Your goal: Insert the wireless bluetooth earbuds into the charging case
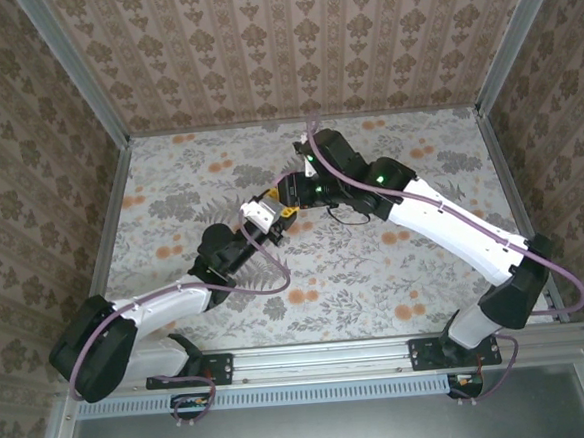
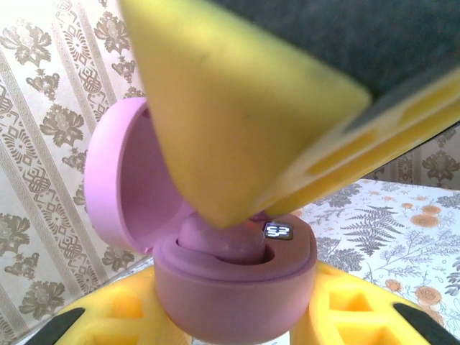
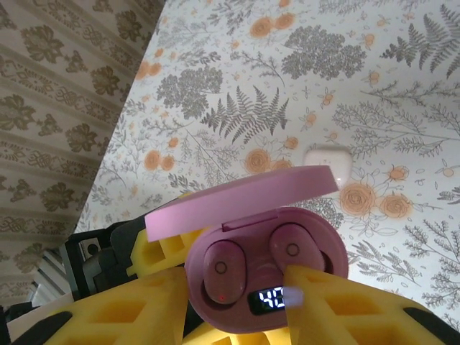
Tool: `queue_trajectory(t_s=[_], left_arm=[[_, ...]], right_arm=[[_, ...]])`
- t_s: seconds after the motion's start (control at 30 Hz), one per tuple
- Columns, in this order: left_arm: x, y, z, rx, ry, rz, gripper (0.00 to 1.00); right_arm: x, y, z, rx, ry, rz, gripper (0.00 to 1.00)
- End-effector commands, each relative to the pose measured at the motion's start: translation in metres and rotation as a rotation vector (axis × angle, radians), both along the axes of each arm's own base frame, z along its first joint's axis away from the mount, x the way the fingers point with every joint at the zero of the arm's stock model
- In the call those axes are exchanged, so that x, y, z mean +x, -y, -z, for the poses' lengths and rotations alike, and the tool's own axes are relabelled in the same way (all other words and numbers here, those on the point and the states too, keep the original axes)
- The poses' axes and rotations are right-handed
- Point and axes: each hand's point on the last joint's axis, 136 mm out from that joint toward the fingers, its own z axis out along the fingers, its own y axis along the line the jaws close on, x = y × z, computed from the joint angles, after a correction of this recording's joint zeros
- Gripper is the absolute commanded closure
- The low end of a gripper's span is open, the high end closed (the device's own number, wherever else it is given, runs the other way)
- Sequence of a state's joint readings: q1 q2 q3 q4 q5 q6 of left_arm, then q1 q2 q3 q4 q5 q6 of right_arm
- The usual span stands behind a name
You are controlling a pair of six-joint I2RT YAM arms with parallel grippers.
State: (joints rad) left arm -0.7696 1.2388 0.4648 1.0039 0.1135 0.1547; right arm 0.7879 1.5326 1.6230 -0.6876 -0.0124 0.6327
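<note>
**A:** Where is the case, set against the grippers?

**B:** Held up off the table [image 3: 402, 108], mid-workspace. The left gripper [image 1: 262, 219] is clamped on the pink charging case [image 3: 325, 241]. In the left wrist view a yellow finger sits on either side of its base. The right gripper [image 3: 237, 280] hangs just above the open case, fingers apart and clasping nothing. One fingertip [image 3: 313, 302] touches the right-hand bud.

**A:** Which way does it face?

**B:** Its mouth faces the right wrist camera, and its oval body runs left to right across that view. The lid [image 3: 237, 205] is swung back at the far side; from the left wrist it stands upright on the left. A white case [image 3: 327, 162] lies on the table beyond, well apart.

**A:** And the earbuds [image 3: 221, 269]?

**B:** Both are pink, seated in their wells side by side along the case's long axis.

**A:** Anything unclear?

**B:** From the left wrist, the right gripper's finger covers most of the top. One bud shows only as a hump, and the case's bottom is cut off. The display [image 3: 272, 298] glares; its digits look like 42, but I can't be sure. From above, the case is almost wholly hidden by the right gripper.
</note>
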Motion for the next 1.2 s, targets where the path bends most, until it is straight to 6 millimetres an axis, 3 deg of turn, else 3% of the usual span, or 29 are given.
queue_trajectory(t_s=[0.0,0.1,0.13,0.27,0.43,0.6,0.77,1.17], left_arm=[[-0.007,-0.004,-0.023,-0.054,0.067,0.015,0.69],[-0.007,-0.004,-0.024,-0.054,0.063,0.017,0.7],[-0.008,-0.003,-0.023,-0.053,0.062,0.021,0.7],[-0.011,0.0,-0.023,-0.044,0.057,0.046,0.69],[-0.021,0.008,-0.025,-0.036,0.041,0.124,0.69],[-0.033,0.016,-0.03,-0.03,0.041,0.214,0.69],[-0.041,0.025,-0.031,-0.01,0.021,0.286,0.69],[-0.042,0.03,-0.03,0.007,0.005,0.312,0.69]], right_arm=[[-0.003,0.011,-0.02,0.059,0.057,0.028,0.59],[-0.003,0.022,-0.029,0.074,0.119,0.051,0.57],[-0.008,0.03,-0.042,0.092,0.163,0.051,0.56],[-0.005,0.059,-0.054,0.077,0.253,0.115,0.52],[0.009,0.092,-0.042,0.116,0.19,0.138,0.49],[0.018,0.087,-0.027,0.198,0.065,0.033,0.5],[0.019,0.082,-0.026,0.217,0.047,-0.026,0.49],[0.023,0.059,-0.009,0.214,-0.067,-0.146,0.5]])
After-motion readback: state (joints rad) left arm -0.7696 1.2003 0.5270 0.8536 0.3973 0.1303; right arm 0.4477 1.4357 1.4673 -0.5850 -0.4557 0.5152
